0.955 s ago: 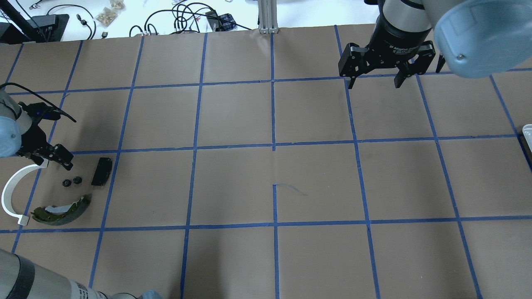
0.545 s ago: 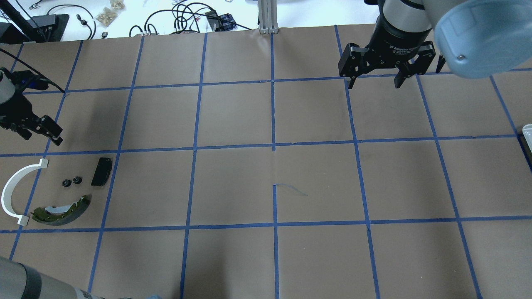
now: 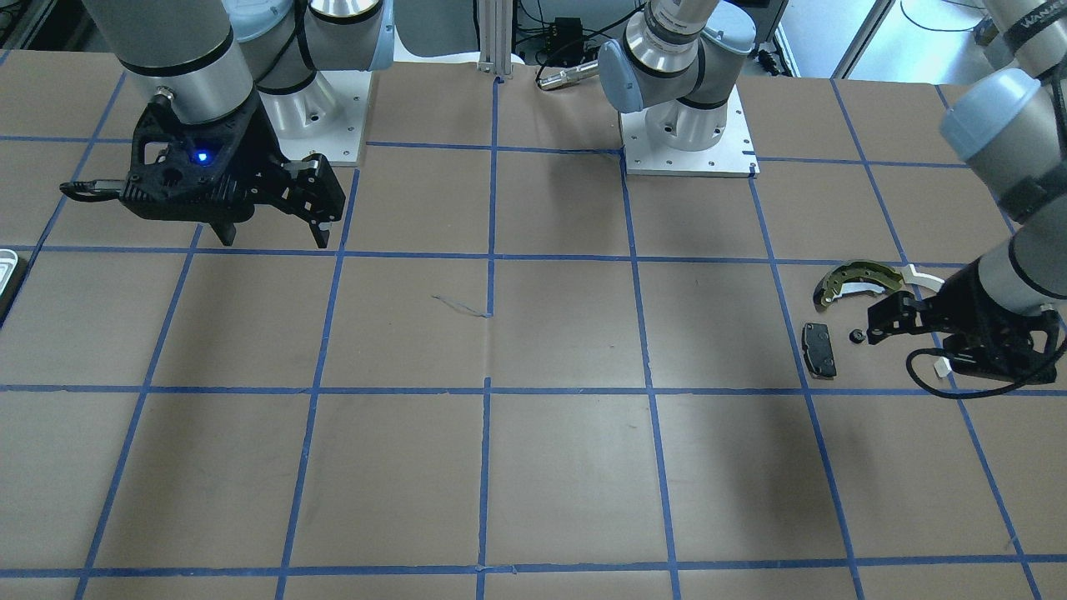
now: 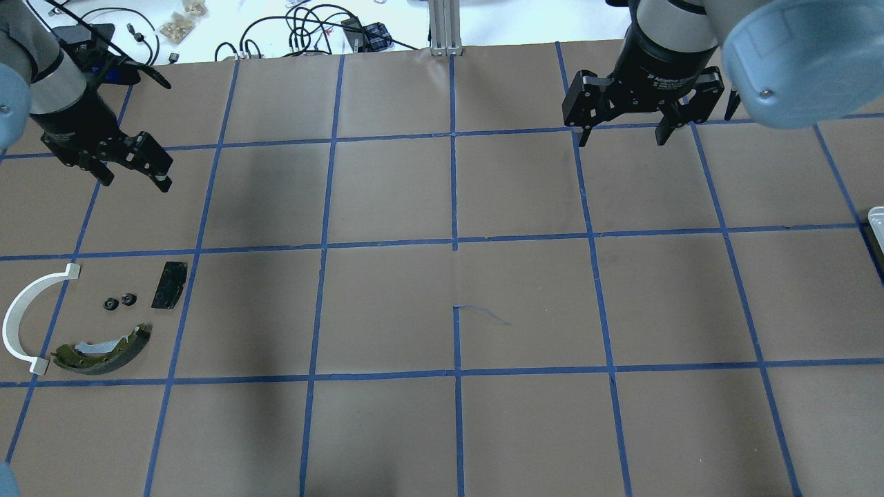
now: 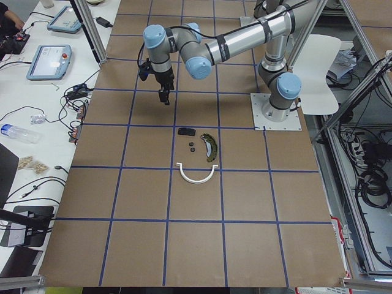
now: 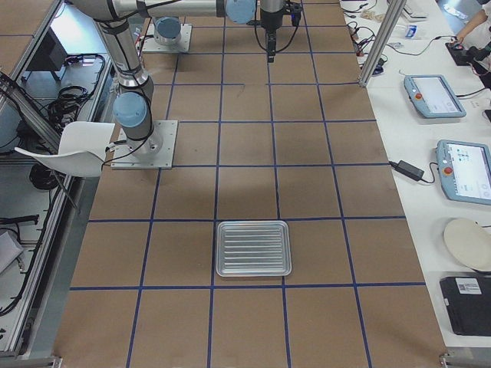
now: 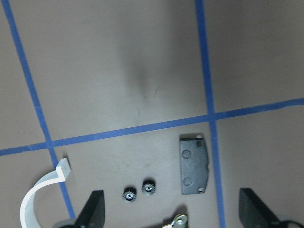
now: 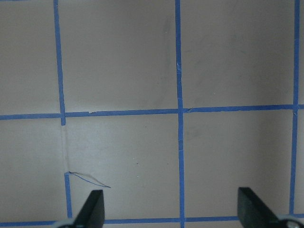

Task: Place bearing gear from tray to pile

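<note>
Two small black bearing gears [image 4: 118, 301] lie side by side in the pile, between the long white arc [image 4: 24, 314], the black pad [image 4: 169, 284] and the olive-gold brake shoe [image 4: 103, 351]. The left wrist view shows the gears [image 7: 138, 191], the pad [image 7: 194, 165] and the arc's end [image 7: 40, 199] below its open fingers [image 7: 92, 211]. My left gripper [image 4: 136, 181] is open and empty, one grid square beyond the pile. My right gripper [image 4: 621, 141] is open and empty at the far right. Only a corner of the tray [image 4: 877, 219] shows overhead; in the exterior right view the tray [image 6: 253, 248] holds nothing.
The table is brown paper with a blue tape grid. Cables and small boxes [image 4: 311, 27] lie beyond its far edge. A torn tape end [image 4: 483, 314] sits mid-table. Both robot bases [image 3: 683, 125] stand at the near edge.
My left gripper has moved from right beside the pile away toward the table's far side, still open and empty. The pile and the right gripper have not moved.
</note>
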Robot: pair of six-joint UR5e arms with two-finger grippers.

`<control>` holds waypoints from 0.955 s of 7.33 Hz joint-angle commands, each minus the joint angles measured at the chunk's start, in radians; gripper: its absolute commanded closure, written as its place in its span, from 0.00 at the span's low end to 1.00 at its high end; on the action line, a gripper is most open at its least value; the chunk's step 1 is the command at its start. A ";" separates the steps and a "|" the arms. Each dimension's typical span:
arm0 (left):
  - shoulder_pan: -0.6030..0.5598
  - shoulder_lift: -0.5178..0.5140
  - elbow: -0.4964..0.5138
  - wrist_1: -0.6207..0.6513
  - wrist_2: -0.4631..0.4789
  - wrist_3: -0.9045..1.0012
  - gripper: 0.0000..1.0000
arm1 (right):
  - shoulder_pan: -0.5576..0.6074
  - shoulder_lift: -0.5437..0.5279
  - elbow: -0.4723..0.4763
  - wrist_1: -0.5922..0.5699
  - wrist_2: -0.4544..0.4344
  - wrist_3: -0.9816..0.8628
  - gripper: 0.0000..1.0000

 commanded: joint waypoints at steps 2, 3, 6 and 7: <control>-0.215 0.116 -0.012 -0.058 -0.055 -0.257 0.00 | -0.020 -0.014 -0.008 0.016 0.008 -0.005 0.00; -0.264 0.143 -0.011 -0.104 -0.043 -0.278 0.00 | -0.039 -0.015 -0.034 0.091 0.006 -0.005 0.00; -0.334 0.201 -0.011 -0.136 -0.042 -0.353 0.00 | -0.037 -0.073 -0.062 0.159 0.020 -0.063 0.00; -0.329 0.225 -0.009 -0.162 -0.043 -0.342 0.00 | -0.045 -0.074 -0.051 0.150 -0.001 -0.134 0.00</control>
